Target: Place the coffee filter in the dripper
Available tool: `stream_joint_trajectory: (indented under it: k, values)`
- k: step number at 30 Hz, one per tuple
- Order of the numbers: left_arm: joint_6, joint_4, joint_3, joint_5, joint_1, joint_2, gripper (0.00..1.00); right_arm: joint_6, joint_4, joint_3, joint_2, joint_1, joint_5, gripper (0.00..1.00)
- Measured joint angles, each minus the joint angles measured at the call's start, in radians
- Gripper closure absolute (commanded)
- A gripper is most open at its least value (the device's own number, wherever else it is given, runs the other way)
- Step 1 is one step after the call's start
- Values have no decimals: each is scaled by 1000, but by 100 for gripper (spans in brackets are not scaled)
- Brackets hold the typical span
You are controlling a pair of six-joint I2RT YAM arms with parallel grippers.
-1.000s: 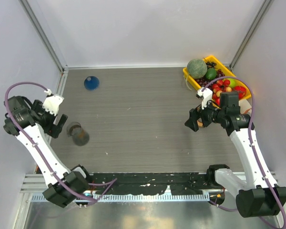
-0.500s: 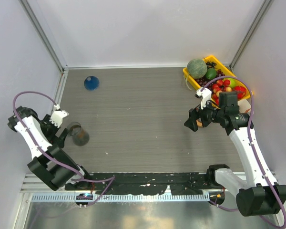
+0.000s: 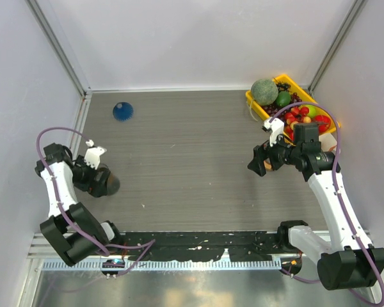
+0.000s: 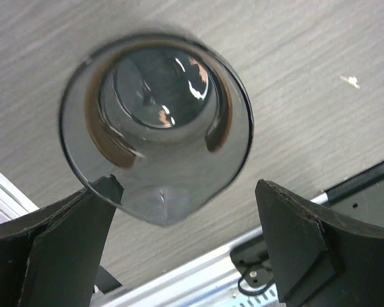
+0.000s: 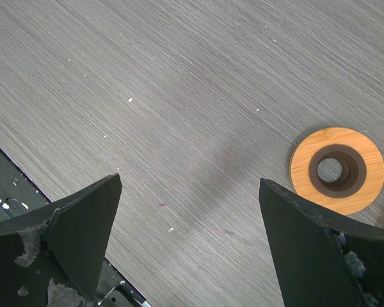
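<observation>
The dark blue ribbed dripper (image 3: 122, 111) stands alone at the far left of the table. The coffee filter is out of view in every frame. My left gripper (image 3: 97, 180) hangs open over a smoky glass carafe (image 3: 109, 185) near the left edge. In the left wrist view the carafe (image 4: 157, 115) is seen from above, its spout between my spread fingers, left gripper (image 4: 189, 192) touching nothing. My right gripper (image 3: 258, 161) hovers open over bare table at the right, and nothing lies between the fingers of the right gripper (image 5: 191, 182).
A yellow tray (image 3: 248, 98) of fruit sits at the back right corner. A round wooden ring with a dark centre (image 5: 336, 169) lies on the table close to the right gripper. A black rail (image 3: 198, 243) runs along the near edge. Walls close both sides.
The left arm has folded inward and brought its gripper from left of the carafe to right over it. The right arm has barely moved. Both grippers stay open.
</observation>
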Motion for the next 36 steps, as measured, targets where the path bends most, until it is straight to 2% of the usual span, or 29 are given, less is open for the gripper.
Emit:
stream_joint_trajectory:
  k: [12,17,21,25,29,32,36]
  values:
    - [-241,198,-7,35,-98,3,1,0,-18,4,0,0,12,4]
    - [-289,233,-9,35,-127,8,14,0,-18,4,0,0,16,5]
    - [-309,243,-7,36,-133,33,29,0,-17,4,0,0,20,5]
    - [-314,243,-1,36,-134,37,35,0,-17,4,0,0,23,4]
    - [-309,240,-1,33,-157,34,37,0,-16,4,0,0,22,5]
    - [-307,224,-1,34,-230,20,37,0,-13,4,0,0,22,4]
    - [-309,210,3,24,-401,-12,36,0,-13,4,0,0,22,5]
